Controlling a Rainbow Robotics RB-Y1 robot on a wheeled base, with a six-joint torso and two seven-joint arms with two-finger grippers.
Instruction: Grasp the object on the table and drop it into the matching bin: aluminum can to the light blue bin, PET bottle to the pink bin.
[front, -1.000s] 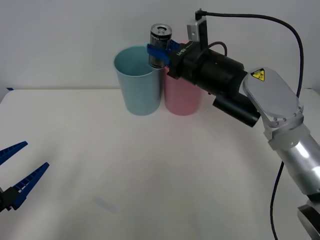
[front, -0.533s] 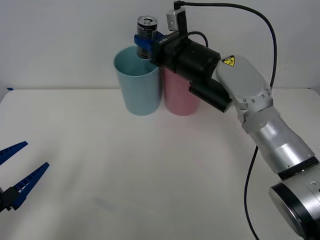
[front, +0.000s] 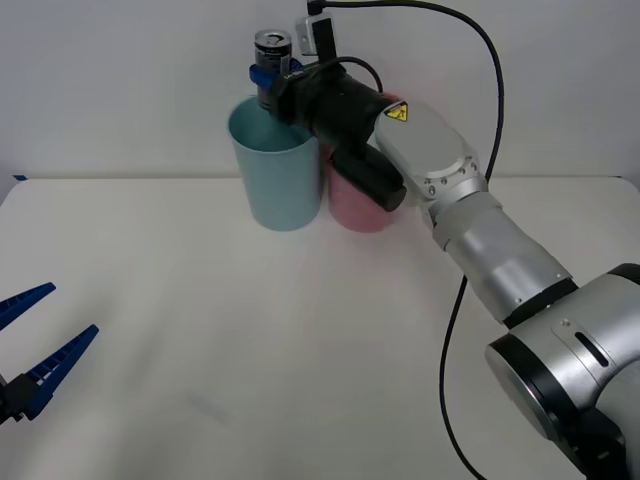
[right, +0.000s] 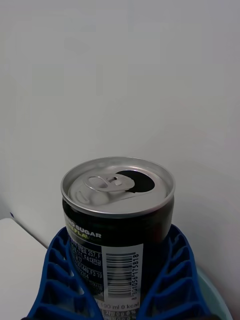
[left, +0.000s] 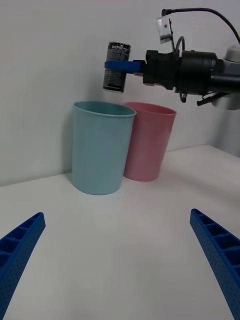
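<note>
My right gripper (front: 268, 78) is shut on the aluminum can (front: 271, 66), holding it upright in the air just above the open mouth of the light blue bin (front: 274, 165). The can's silver pull-tab top (right: 118, 186) and dark body show between the blue fingers (right: 172, 280). From the left wrist, the can (left: 117, 66) hangs above the light blue bin (left: 101, 147), a little toward its pink-bin side. The pink bin (front: 362, 200) stands right beside it on the white table (front: 300, 340). My left gripper (front: 35, 350) waits open at the table's near left.
Both bins stand touching at the far edge of the table, close to a plain white wall. The right arm (front: 480, 240) stretches across the pink bin's top. A black cable (front: 480, 60) loops above the arm.
The right gripper has carried the can leftward, from over the seam between the two bins to over the light blue bin's mouth. The left arm has stayed still.
</note>
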